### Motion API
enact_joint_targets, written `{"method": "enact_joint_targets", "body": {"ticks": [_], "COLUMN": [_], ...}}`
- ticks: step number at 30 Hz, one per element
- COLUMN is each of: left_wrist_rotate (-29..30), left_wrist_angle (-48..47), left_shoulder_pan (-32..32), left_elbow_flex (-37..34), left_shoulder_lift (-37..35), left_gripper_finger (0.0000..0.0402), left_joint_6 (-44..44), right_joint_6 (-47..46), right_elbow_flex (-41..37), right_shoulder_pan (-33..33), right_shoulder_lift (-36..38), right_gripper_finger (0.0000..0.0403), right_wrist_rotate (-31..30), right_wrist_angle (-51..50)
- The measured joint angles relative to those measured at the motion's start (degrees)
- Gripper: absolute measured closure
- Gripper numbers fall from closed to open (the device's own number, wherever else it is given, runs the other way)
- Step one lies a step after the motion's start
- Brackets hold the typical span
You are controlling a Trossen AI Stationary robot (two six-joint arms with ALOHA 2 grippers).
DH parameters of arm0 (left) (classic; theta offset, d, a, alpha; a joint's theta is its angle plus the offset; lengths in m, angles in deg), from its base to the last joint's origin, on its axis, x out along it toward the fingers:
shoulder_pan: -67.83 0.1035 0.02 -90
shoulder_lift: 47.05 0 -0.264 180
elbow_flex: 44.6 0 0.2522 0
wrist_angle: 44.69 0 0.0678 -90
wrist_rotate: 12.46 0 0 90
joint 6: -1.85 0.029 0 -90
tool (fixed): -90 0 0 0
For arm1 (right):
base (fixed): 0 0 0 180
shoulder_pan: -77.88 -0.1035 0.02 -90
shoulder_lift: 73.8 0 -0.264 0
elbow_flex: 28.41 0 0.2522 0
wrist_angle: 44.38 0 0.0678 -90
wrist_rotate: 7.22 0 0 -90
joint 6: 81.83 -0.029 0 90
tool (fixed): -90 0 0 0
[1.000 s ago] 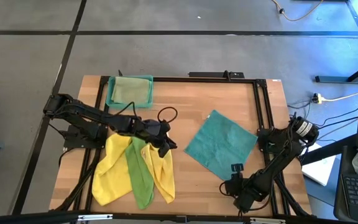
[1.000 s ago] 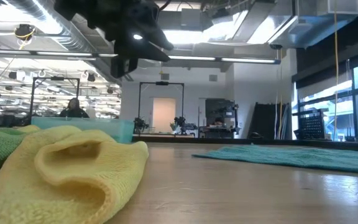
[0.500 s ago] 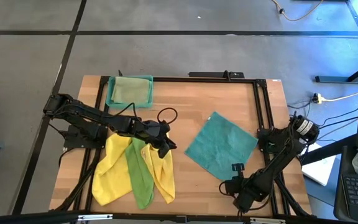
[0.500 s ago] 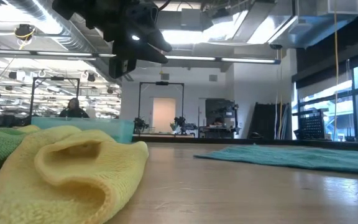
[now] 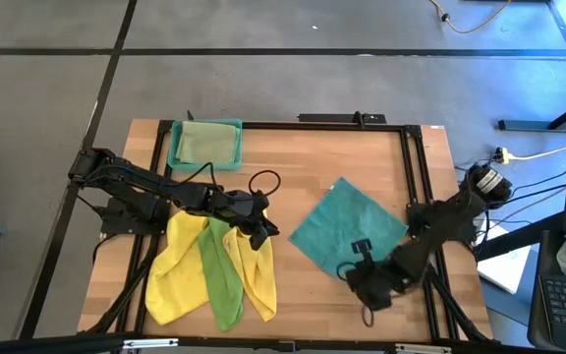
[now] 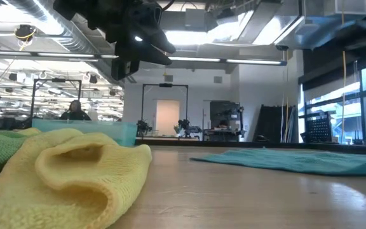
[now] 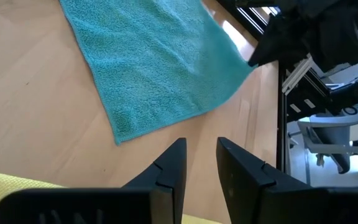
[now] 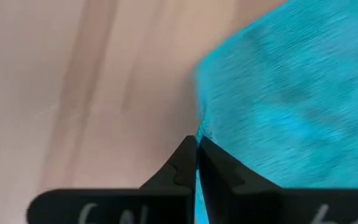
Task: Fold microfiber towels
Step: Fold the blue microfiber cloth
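Right gripper (image 5: 360, 264) is pinching the near corner of the teal towel (image 5: 354, 224), its two fingers (image 8: 186, 163) pressed together on the cloth's edge; the right arm is reaching in low from the table's right side, and the corner is lifted well above the wood; the rest of the teal towel is lying spread flat as a diamond on the right half of the wooden table (image 5: 303, 157); in the low view its near edge (image 6: 284, 160) is rising slightly at the far right.

Left gripper (image 5: 259, 230) is hovering over the upper end of the heaped cloths on the left half, fingers (image 7: 169, 171) parted by a narrow gap and holding nothing; below it two yellow towels (image 5: 170, 270) are lying crumpled with the bright green towel (image 5: 222, 280) stretched between them, all three touching and fanning out toward the near edge; the nearest yellow one (image 6: 75, 175) is filling the low view's foreground.

At the far left corner the translucent teal tray (image 5: 204, 124) is holding the pale olive-green towel (image 5: 206, 144), lying flat inside it.
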State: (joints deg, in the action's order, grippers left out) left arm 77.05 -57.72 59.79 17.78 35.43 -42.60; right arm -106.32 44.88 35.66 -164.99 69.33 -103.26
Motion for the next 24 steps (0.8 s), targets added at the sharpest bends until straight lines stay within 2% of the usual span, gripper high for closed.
{"method": "enact_joint_targets", "body": {"ticks": [7, 12, 17, 24], "left_wrist_rotate": [-0.57, -1.77, -2.08, -2.14], "left_wrist_angle": [-0.32, -0.33, -0.33, -0.35], "left_shoulder_pan": [0.0, 0.0, 0.02, 0.0], "left_elbow_flex": [0.0, 0.0, 0.0, 0.0], "left_shoulder_lift": [0.0, 0.0, 0.0, 0.0], "left_gripper_finger": [0.032, 0.032, 0.032, 0.032], "left_joint_6": [0.0, 0.02, 0.04, 0.04], "right_joint_6": [13.3, 20.4, 26.72, 34.58], "right_elbow_flex": [0.0, 0.01, 0.0, 0.05], "right_shoulder_pan": [9.93, 15.75, 20.69, 25.73], "right_shoulder_lift": [0.04, 0.04, 0.04, -0.17], "right_gripper_finger": [0.0396, 0.0385, 0.0391, 0.0388], "right_wrist_rotate": [3.03, 3.06, 4.2, 7.72], "right_wrist_angle": [5.36, 6.08, 7.18, 15.75]}}
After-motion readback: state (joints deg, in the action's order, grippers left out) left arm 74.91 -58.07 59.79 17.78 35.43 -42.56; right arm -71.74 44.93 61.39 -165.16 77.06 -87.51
